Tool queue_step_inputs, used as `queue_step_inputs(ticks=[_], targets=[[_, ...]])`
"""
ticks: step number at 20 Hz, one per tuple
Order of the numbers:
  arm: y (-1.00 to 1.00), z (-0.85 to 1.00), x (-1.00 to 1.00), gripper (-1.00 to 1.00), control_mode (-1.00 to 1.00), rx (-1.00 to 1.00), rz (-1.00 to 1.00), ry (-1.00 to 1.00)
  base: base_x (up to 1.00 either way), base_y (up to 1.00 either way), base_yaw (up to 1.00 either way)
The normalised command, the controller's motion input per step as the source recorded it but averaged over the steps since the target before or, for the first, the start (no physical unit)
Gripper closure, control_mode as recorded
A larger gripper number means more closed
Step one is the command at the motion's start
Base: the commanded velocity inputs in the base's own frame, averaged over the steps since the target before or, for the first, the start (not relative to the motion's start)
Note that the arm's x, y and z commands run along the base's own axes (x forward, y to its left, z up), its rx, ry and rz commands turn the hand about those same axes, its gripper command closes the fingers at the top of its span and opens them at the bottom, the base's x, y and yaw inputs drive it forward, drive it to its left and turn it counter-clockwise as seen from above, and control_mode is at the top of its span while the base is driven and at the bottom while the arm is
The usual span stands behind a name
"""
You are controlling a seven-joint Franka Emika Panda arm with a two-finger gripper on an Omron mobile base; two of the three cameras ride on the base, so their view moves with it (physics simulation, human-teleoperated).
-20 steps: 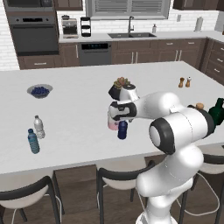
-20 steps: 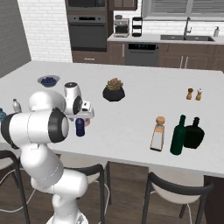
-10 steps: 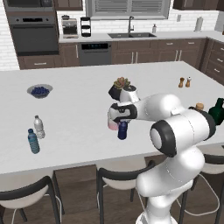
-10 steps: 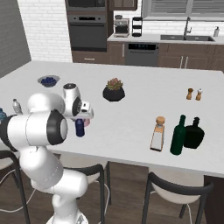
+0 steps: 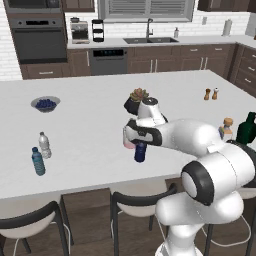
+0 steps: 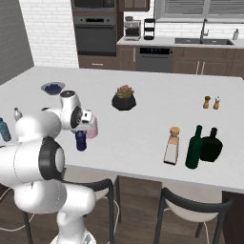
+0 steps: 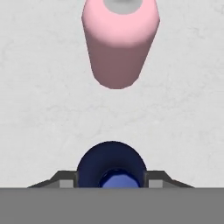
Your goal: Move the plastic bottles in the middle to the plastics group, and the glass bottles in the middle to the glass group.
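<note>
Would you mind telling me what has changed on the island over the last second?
The end effector has closed in on the navy bottle, its fingertips now flanking the bottle's shoulder; the bottle has moved a little toward the arm's base, beside the pink bottle. The arm shifted noticeably. The water bottles, green bottle and corked bottle stayed put.

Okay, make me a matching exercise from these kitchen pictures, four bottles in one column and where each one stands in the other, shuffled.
Things:
1. navy bottle
2. pink bottle
3. teal water bottle
4. cork-topped clear bottle

Places:
A. beside the clear white-capped bottle
B. next to the tall green bottle
C. between the fingertips of the gripper
D. just beyond the navy bottle, standing free

Pairs: 1-C, 2-D, 3-A, 4-B
</note>
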Motion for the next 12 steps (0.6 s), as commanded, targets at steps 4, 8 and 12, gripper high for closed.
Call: queue_step_inputs(ticks=[4, 8, 12], targets=[[0.31, 0.41, -0.48, 1.00, -1.00, 0.00, 0.03, 0.00, 0.00, 0.00, 0.00], [0.63, 0.28, -0.36, 1.00, -1.00, -0.01, 0.08, 0.00, 0.00, 0.00, 0.00], [0.70, 0.25, -0.37, 1.00, -1.00, -0.01, 0.06, 0.00, 0.00, 0.00, 0.00]])
